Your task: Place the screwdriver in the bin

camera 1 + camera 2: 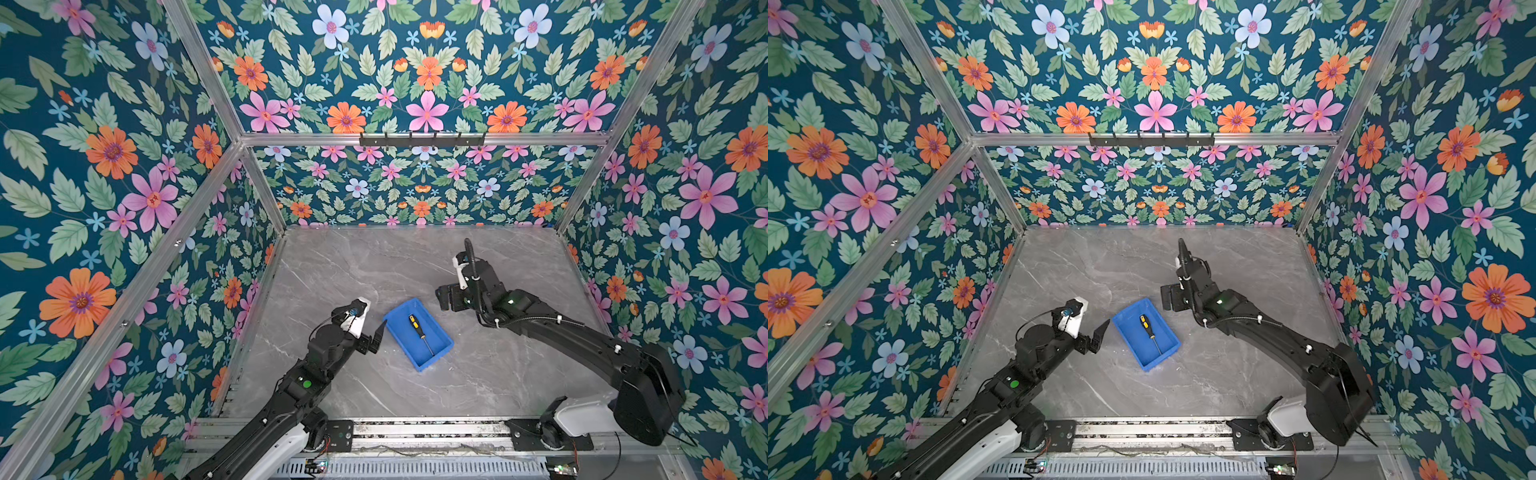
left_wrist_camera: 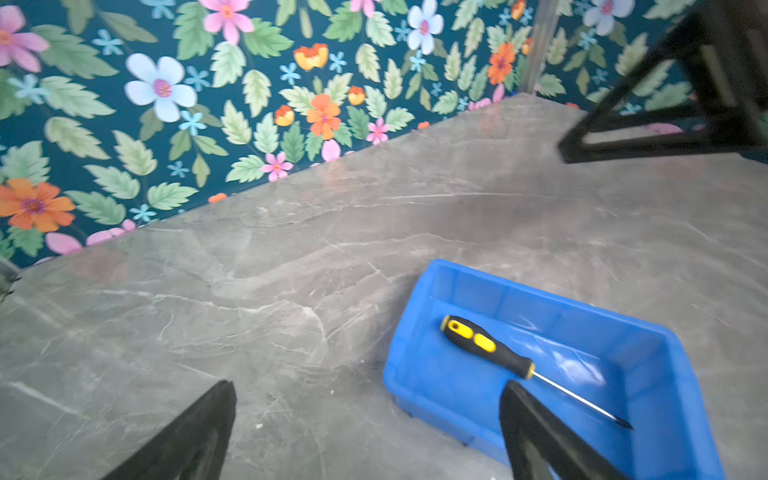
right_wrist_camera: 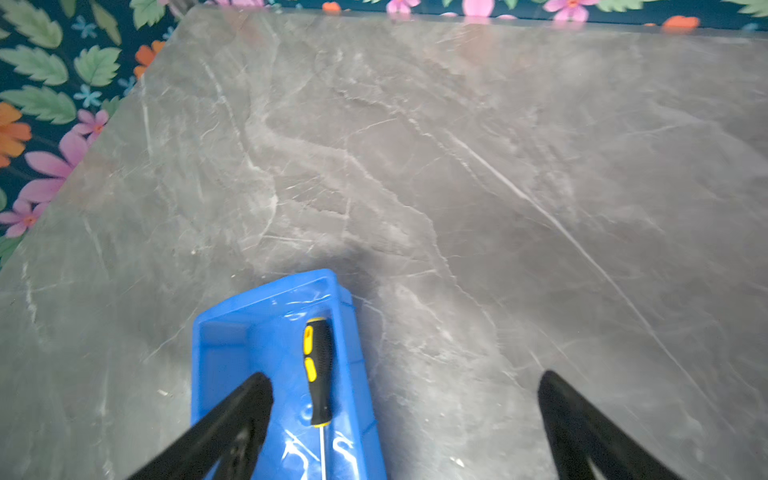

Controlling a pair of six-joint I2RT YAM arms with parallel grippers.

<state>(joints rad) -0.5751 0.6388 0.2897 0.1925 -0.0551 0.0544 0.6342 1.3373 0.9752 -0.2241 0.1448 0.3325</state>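
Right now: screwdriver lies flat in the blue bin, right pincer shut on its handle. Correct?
Wrong on the grip. The screwdriver does lie flat in the blue bin, but the right pincer is open and holds nothing. The right wrist view shows its fingers spread wide, clear of the tool.

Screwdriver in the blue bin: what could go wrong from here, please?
1. The left end effector is open, with one finger close beside the blue bin. A sideways move may shove the bin.
2. The right end effector, also open, hangs near the bin's far end. Retreating low might clip the rim and jolt the screwdriver lying inside.
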